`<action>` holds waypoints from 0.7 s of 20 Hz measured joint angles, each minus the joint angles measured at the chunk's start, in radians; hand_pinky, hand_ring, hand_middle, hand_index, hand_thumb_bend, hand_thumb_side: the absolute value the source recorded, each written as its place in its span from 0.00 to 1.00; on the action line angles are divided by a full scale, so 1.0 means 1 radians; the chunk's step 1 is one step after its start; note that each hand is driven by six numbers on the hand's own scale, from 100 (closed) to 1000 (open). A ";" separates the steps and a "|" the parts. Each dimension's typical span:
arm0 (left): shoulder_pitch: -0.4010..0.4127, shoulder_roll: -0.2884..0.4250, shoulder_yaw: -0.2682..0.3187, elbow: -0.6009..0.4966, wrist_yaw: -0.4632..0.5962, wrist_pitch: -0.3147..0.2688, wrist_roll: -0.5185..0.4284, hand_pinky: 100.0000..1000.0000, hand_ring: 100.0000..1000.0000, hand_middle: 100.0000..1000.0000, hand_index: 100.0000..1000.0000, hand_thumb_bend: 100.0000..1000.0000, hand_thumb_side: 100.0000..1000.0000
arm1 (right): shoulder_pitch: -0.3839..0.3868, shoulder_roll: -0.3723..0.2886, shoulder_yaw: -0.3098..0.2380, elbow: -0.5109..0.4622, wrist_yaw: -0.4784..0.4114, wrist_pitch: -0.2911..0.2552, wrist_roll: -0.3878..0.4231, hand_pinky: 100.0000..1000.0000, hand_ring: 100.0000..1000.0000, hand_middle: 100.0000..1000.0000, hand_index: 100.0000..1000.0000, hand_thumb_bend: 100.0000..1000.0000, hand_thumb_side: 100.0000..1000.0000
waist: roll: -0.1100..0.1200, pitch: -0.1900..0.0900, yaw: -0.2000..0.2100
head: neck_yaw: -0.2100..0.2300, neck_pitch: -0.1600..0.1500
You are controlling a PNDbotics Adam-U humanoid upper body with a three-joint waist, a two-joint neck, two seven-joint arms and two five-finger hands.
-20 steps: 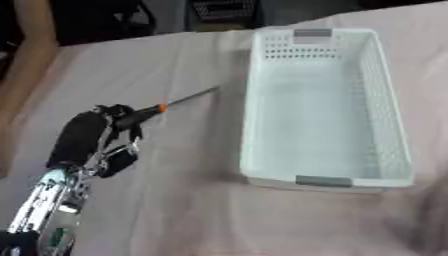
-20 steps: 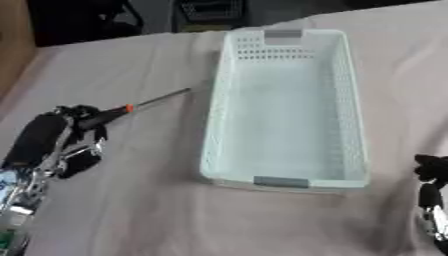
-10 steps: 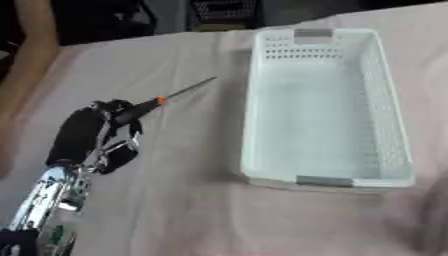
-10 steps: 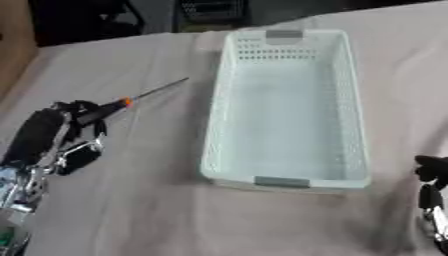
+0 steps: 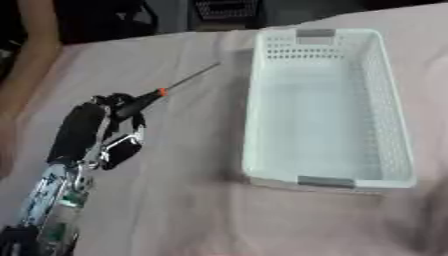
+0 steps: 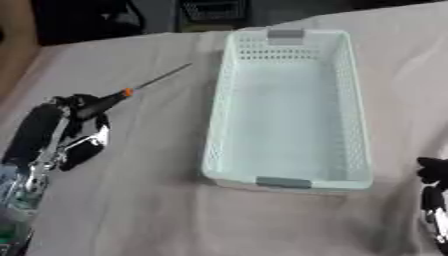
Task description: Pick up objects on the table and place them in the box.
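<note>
My left hand (image 5: pixel 94 131) is curled round the black handle of a screwdriver (image 5: pixel 160 92) with an orange collar. Its thin metal shaft points up and to the right, toward the box's far left corner, and is lifted off the cloth. The white plastic box (image 5: pixel 328 105) with perforated walls and grey end handles lies lengthwise at the right, with nothing inside. My right hand (image 6: pixel 430 185) shows only as dark fingertips at the lower right edge of the right eye view, apart from the box.
A pinkish cloth (image 5: pixel 192 200) covers the table. A person's arm (image 5: pixel 33 55) hangs along the far left edge. Dark objects stand beyond the table's far edge.
My left hand still holds the screwdriver and has barely moved; the shaft tip still points toward the far end of the box. The right hand stays put.
</note>
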 measured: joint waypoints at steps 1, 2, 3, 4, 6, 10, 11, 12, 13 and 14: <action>-0.005 -0.001 0.001 -0.003 0.014 0.002 0.003 0.60 0.22 0.18 0.49 0.00 0.29 | 0.000 0.000 0.000 0.000 0.000 0.000 0.000 0.37 0.49 0.53 0.77 0.00 0.75 | 0.000 0.000 0.000 | 0.000 0.000; -0.011 -0.001 0.002 -0.006 0.027 0.003 0.005 0.60 0.22 0.18 0.49 0.00 0.30 | 0.000 0.000 0.000 0.000 0.000 0.000 0.000 0.37 0.49 0.53 0.77 0.00 0.75 | 0.000 0.000 0.000 | 0.000 0.000; -0.018 -0.003 0.002 -0.011 0.041 0.002 0.007 0.60 0.22 0.18 0.49 0.00 0.31 | 0.000 0.000 0.000 0.000 0.001 0.000 0.000 0.37 0.49 0.53 0.77 0.00 0.75 | -0.001 0.000 0.000 | 0.000 0.000; -0.025 -0.008 0.002 -0.016 0.051 0.002 0.009 0.60 0.22 0.18 0.49 0.00 0.31 | 0.000 0.001 0.000 0.000 0.002 0.000 0.000 0.37 0.49 0.53 0.77 0.00 0.75 | -0.001 0.000 0.000 | 0.000 0.000; -0.045 -0.014 0.001 -0.026 0.071 0.002 0.011 0.60 0.21 0.18 0.50 0.00 0.32 | 0.000 0.005 0.000 0.000 0.002 0.000 0.000 0.37 0.49 0.53 0.77 0.00 0.75 | -0.002 0.000 0.000 | 0.000 0.000; -0.079 -0.027 0.001 -0.036 0.106 0.003 0.012 0.61 0.21 0.18 0.50 0.00 0.35 | 0.001 0.008 0.000 0.000 0.004 0.000 0.000 0.37 0.49 0.53 0.77 0.00 0.75 | -0.003 0.000 0.000 | 0.001 0.000; -0.088 -0.028 0.001 -0.040 0.114 0.003 0.012 0.61 0.21 0.18 0.50 0.00 0.35 | 0.001 0.008 0.000 0.000 0.004 0.000 0.000 0.37 0.49 0.53 0.77 0.00 0.75 | -0.003 0.000 0.000 | 0.001 0.000; -0.100 -0.030 0.000 -0.042 0.123 0.003 0.011 0.61 0.21 0.18 0.50 0.00 0.36 | 0.001 0.008 0.000 0.000 0.005 0.000 0.000 0.37 0.49 0.53 0.77 0.00 0.75 | -0.003 0.000 0.000 | 0.001 0.000; -0.112 -0.033 -0.003 -0.046 0.132 0.002 0.011 0.61 0.21 0.18 0.50 0.00 0.37 | 0.001 0.008 0.000 0.000 0.005 0.000 0.000 0.37 0.49 0.53 0.77 0.00 0.75 | -0.003 0.000 0.000 | 0.002 0.000; -0.123 -0.036 -0.007 -0.049 0.142 0.000 0.009 0.61 0.21 0.17 0.50 0.00 0.37 | 0.001 0.008 0.000 0.000 0.005 -0.001 0.001 0.37 0.49 0.53 0.77 0.00 0.75 | -0.003 0.000 0.000 | 0.006 0.000</action>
